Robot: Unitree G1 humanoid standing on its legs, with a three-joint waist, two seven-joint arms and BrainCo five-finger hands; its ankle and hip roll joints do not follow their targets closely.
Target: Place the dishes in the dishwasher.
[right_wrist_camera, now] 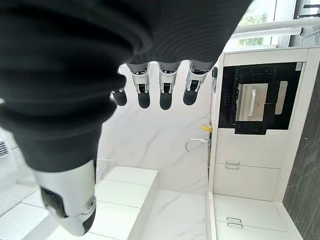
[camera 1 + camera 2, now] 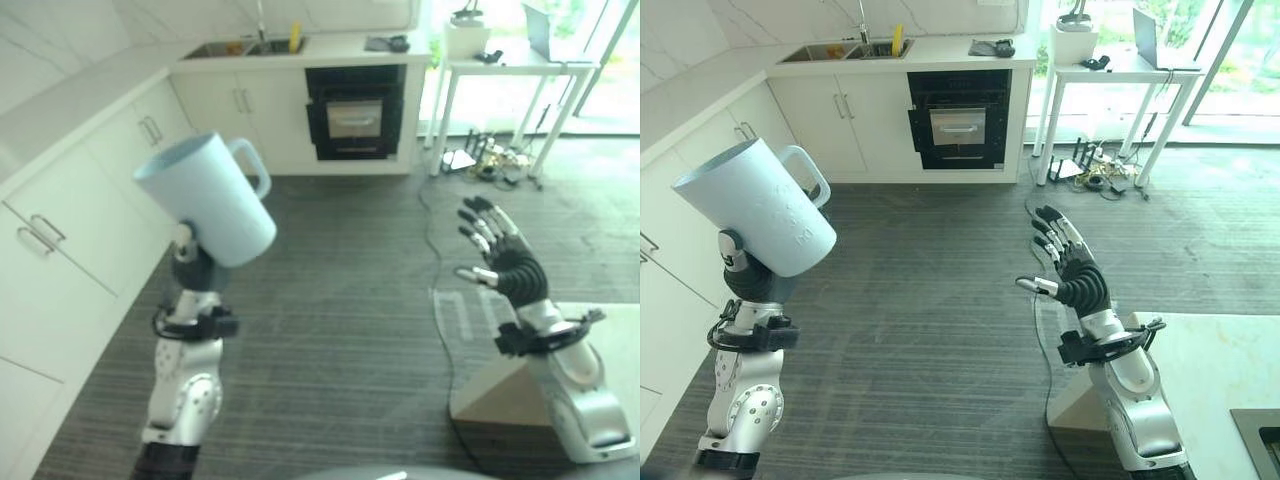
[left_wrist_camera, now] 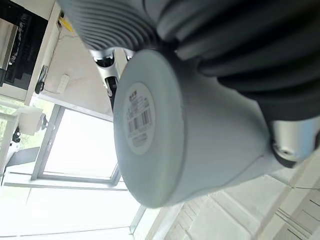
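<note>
One pale-blue jug (image 2: pixel 208 198), gripped by left hand (image 3: pixel 240 55).

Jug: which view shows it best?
The right eye view: the whole pale blue jug, tilted, handle visible, on the left hand. The left eye view matches. The left wrist view shows its labelled base close up.

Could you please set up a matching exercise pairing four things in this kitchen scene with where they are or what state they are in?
Things:
1. pale blue pitcher
2. right robot hand
3. black oven
4. laptop

Place or state:
A. on the white table by the window
B. built into the white cabinets under the counter
C. held tilted in the left robot hand
D. open, holding nothing, above the grey floor

Pairs: 1-C, 2-D, 3-B, 4-A
</note>
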